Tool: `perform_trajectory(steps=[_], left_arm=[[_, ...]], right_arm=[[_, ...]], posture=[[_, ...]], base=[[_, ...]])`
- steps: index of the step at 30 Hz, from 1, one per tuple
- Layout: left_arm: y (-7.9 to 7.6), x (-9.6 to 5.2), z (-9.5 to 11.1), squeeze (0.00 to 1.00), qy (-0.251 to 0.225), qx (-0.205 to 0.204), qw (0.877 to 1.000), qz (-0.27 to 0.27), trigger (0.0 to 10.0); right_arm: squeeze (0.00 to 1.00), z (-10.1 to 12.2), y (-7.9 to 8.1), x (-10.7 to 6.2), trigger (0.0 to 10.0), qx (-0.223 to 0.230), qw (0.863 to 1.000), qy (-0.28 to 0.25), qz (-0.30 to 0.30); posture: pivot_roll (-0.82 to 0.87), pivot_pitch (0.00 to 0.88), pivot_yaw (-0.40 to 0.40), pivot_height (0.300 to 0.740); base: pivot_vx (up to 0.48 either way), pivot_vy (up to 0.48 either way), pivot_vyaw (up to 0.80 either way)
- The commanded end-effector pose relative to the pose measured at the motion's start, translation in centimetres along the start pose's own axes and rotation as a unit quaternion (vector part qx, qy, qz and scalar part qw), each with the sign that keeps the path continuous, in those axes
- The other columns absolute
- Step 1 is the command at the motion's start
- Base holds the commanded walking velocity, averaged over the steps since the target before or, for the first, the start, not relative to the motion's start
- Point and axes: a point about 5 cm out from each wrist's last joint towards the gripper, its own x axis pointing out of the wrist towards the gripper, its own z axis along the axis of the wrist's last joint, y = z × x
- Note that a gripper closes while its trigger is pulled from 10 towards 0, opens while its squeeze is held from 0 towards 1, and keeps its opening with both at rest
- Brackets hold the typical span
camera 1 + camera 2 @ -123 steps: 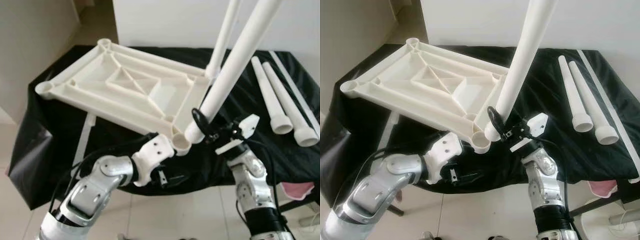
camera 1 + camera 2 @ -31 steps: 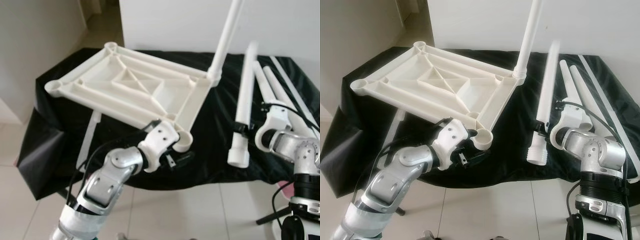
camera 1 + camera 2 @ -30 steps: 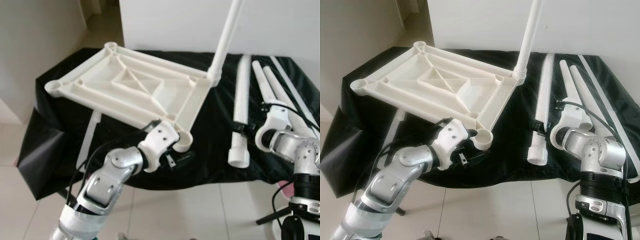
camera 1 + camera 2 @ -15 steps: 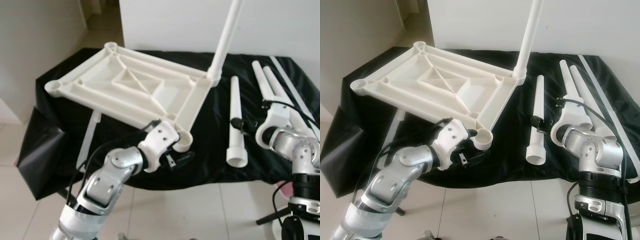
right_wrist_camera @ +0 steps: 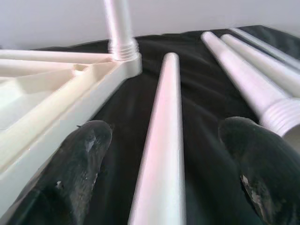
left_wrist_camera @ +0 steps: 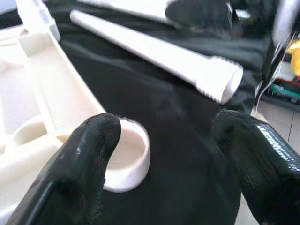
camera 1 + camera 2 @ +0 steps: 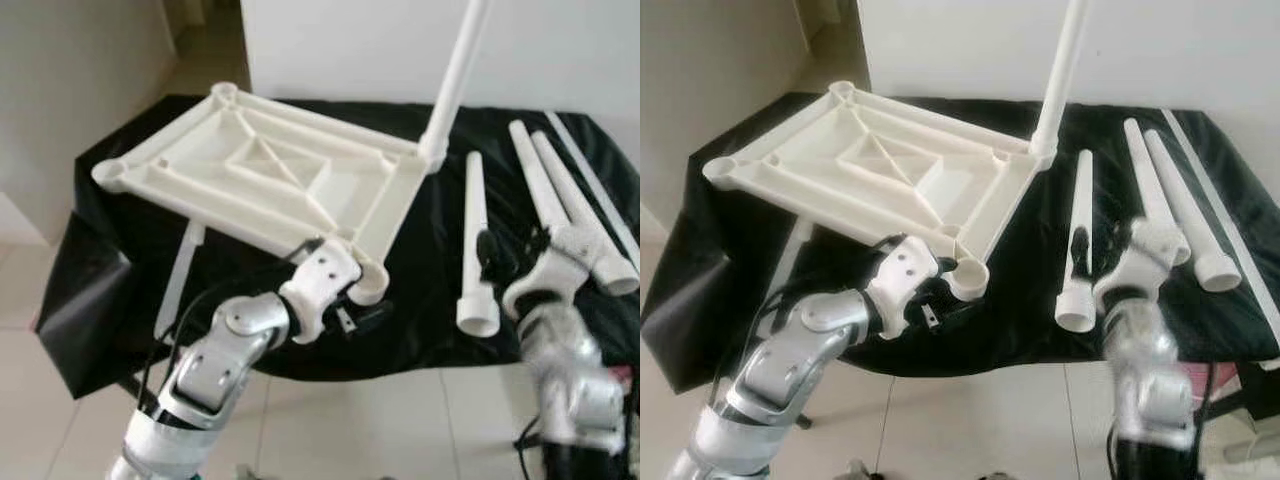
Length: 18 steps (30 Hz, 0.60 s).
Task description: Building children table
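The white tabletop (image 7: 270, 180) lies upside down on the black cloth, tilted, with one white leg (image 7: 455, 75) standing in its far right corner. Its near right corner socket (image 7: 368, 285) holds nothing. My left gripper (image 7: 355, 318) is open just under that socket (image 6: 126, 154), one finger (image 6: 93, 140) beside it. A loose leg (image 7: 473, 240) lies flat on the cloth to the right. My right gripper (image 5: 166, 145) is open above its wide end, one finger on each side of the leg (image 5: 168, 79), apart from it. My right arm is blurred in the eye views.
Two more loose legs (image 7: 560, 200) lie side by side at the right, with a long thin white strip (image 7: 600, 190) beyond them. A white slat (image 7: 178, 280) pokes out beneath the tabletop's left side. The cloth-covered table's front edge (image 7: 420, 360) drops to tiled floor.
Four seconds ago my right gripper held the leg at the near corner socket. It has since laid the leg flat on the cloth, let go and drawn back. My left arm stayed put.
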Motion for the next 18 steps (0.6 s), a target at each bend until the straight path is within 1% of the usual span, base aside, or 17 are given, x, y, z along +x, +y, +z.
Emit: perform_trajectory(steps=[1, 3, 4, 6, 7, 8, 9, 10, 11, 12, 13, 14, 15, 18], left_arm=[[0.4, 0.2, 0.3, 0.00, -0.012, -0.002, 0.999, 0.039, 10.0], [0.5, 0.2, 0.3, 0.00, -0.015, -0.003, 0.999, 0.044, 10.0], [0.5, 0.3, 0.3, 0.00, -0.023, -0.003, 0.998, 0.052, 10.0], [0.5, 0.3, 0.3, 0.00, -0.023, -0.003, 0.998, 0.052, 10.0], [0.5, 0.3, 0.4, 0.00, -0.033, -0.003, 0.998, 0.057, 10.0], [0.5, 0.3, 0.5, 0.00, -0.041, -0.004, 0.997, 0.060, 10.0], [0.5, 0.3, 0.5, 0.00, -0.041, -0.004, 0.997, 0.060, 10.0], [0.5, 0.3, 0.5, 0.00, -0.046, 0.001, 0.997, 0.058, 10.0], [0.3, 0.2, 0.4, 0.00, -0.045, 0.014, 0.997, 0.053, 10.0], [0.3, 0.2, 0.4, 0.00, -0.045, 0.014, 0.997, 0.053, 10.0], [0.1, 0.0, 0.4, 0.00, -0.049, 0.023, 0.998, 0.045, 10.0], [0.1, 0.0, 0.4, 0.00, -0.049, 0.023, 0.998, 0.045, 10.0], [0.0, -0.1, 0.4, 0.00, -0.054, 0.029, 0.998, 0.036, 10.0], [-0.1, -0.4, 0.4, 0.00, -0.058, 0.029, 0.998, 0.023, 10.0]], right_arm=[[0.00, 0.6, 0.3, -0.4, 10.0, 0.006, 1.000, -0.028, 0.004], [0.00, 0.4, 0.4, -0.7, 10.0, 0.010, 0.999, -0.034, 0.002], [0.00, 0.2, 0.5, -1.4, 10.0, 0.003, 0.998, -0.058, -0.003], [0.00, 0.2, 0.5, -1.4, 10.0, 0.003, 0.998, -0.058, -0.003], [0.00, 0.0, 0.3, -2.0, 10.0, 0.004, 0.998, -0.068, -0.006], [0.00, 0.0, 0.2, -2.4, 10.0, -0.008, 0.997, -0.080, -0.009], [0.00, 0.0, 0.2, -2.4, 10.0, -0.008, 0.997, -0.080, -0.009], [0.00, -0.3, 0.0, -3.2, 10.0, -0.010, 0.996, -0.086, -0.015], [0.00, -0.7, -0.2, -3.7, 10.0, -0.015, 0.996, -0.087, -0.022], [0.00, -0.7, -0.2, -3.7, 10.0, -0.015, 0.996, -0.087, -0.022], [0.00, -1.1, -0.4, -4.3, 10.0, -0.031, 0.995, -0.087, -0.032], [0.00, -1.1, -0.4, -4.3, 10.0, -0.031, 0.995, -0.087, -0.032], [0.00, -1.5, -0.6, -4.8, 10.0, -0.037, 0.995, -0.083, -0.039], [0.00, -2.1, -0.7, -5.2, 10.0, -0.036, 0.995, -0.078, -0.045]], posture=[[-0.06, 0.088, -0.023, 0.740], [-0.06, 0.086, -0.022, 0.740], [-0.06, 0.086, -0.019, 0.740], [-0.06, 0.086, -0.019, 0.740], [-0.06, 0.086, -0.016, 0.740], [-0.06, 0.086, -0.016, 0.740], [-0.06, 0.086, -0.016, 0.740], [-0.06, 0.084, -0.013, 0.740], [-0.06, 0.084, -0.011, 0.740], [-0.06, 0.084, -0.011, 0.740], [-0.06, 0.083, -0.010, 0.740], [-0.06, 0.083, -0.010, 0.740], [-0.06, 0.084, -0.010, 0.740], [-0.06, 0.086, -0.006, 0.740]], base=[[0.000, 0.000, 0.00], [0.000, 0.000, 0.00], [0.000, 0.000, 0.00], [0.000, 0.000, 0.00], [0.000, 0.000, 0.00], [0.000, 0.000, 0.00], [0.000, 0.000, 0.00], [0.000, 0.000, 0.00], [0.000, 0.000, 0.00], [0.000, 0.000, 0.00], [0.000, 0.000, 0.00], [0.000, 0.000, 0.00], [0.000, 0.000, 0.00], [0.000, 0.000, 0.00]])
